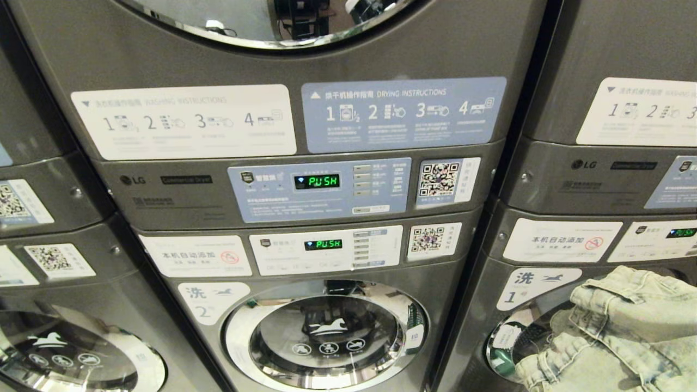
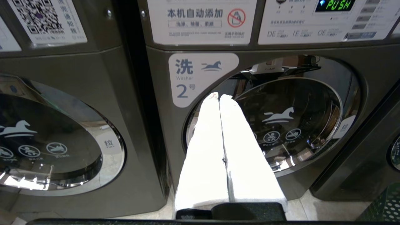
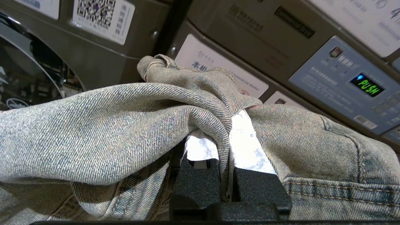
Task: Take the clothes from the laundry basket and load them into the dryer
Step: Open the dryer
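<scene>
Carry step in hand: a garment is out of the basket and up in front of the machines, not yet loaded. My right gripper (image 3: pixel 225 175) is clamped on a fold of the pale denim garment (image 3: pixel 125 125), the cloth pinched tight between the white pads (image 3: pixel 247 147) and draping over both sides of the jaws. In the head view the denim (image 1: pixel 615 326) hangs at about 4 o'clock, in front of the door of the washer marked 1 (image 1: pixel 531 286). My left gripper (image 2: pixel 220 100) is parked with its jaws pressed together and nothing between them, pointing at the closed door of the washer marked 2 (image 2: pixel 281 125). Dead ahead is the stacked unit: the dryer control panel (image 1: pixel 318 188) reads PUSH at centre, and only the lower rim of the dryer door (image 1: pixel 272 24) shows at 12 o'clock. The laundry basket shows only at the bottom-right corner of the left wrist view. Judgement: the target drum sits above the present grip height, and I cannot tell whether that upper door is open or latched. The next move calls for bringing the denim up and toward 12 o'clock, confirming the door state first, and keeping the grip firm so the trailing cloth does not snag on the lower door or panel edge.
</scene>
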{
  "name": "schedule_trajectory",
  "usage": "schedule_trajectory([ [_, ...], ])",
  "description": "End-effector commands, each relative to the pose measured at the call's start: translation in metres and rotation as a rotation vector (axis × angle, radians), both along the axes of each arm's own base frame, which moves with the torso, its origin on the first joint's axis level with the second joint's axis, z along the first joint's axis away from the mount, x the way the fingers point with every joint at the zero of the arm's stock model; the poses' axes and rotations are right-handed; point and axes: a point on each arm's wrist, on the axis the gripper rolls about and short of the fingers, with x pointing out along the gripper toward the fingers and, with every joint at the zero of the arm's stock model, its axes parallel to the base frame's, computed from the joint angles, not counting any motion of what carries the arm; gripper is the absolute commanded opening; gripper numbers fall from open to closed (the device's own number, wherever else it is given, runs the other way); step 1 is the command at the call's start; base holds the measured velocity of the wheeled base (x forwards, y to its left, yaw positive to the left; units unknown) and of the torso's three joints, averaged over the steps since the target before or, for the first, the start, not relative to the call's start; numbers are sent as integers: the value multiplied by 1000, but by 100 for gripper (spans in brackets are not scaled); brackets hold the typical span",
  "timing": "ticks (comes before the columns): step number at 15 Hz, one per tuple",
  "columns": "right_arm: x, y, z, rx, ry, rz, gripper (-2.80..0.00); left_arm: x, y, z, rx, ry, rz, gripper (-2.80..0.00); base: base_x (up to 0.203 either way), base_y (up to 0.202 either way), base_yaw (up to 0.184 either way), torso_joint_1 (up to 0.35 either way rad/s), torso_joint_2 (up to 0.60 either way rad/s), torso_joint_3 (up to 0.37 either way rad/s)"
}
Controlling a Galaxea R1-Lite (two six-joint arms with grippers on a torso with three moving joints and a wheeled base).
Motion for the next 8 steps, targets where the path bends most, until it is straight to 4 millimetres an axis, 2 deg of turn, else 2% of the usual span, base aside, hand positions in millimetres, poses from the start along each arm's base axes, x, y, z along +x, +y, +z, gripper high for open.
schedule_trajectory([
  [1, 0, 0, 1, -3, -6, 3, -280, 0, 0, 0, 0, -1, 0, -280, 0, 0, 0, 273, -598, -320],
  [3, 0, 0, 2, -2, -7, 1, -280, 0, 0, 0, 0, -1, 0, -280, 0, 0, 0, 256, -567, -300],
  [8, 0, 0, 1, -2, -5, 2, -280, 0, 0, 0, 0, -1, 0, -280, 0, 0, 0, 186, -379, -204],
])
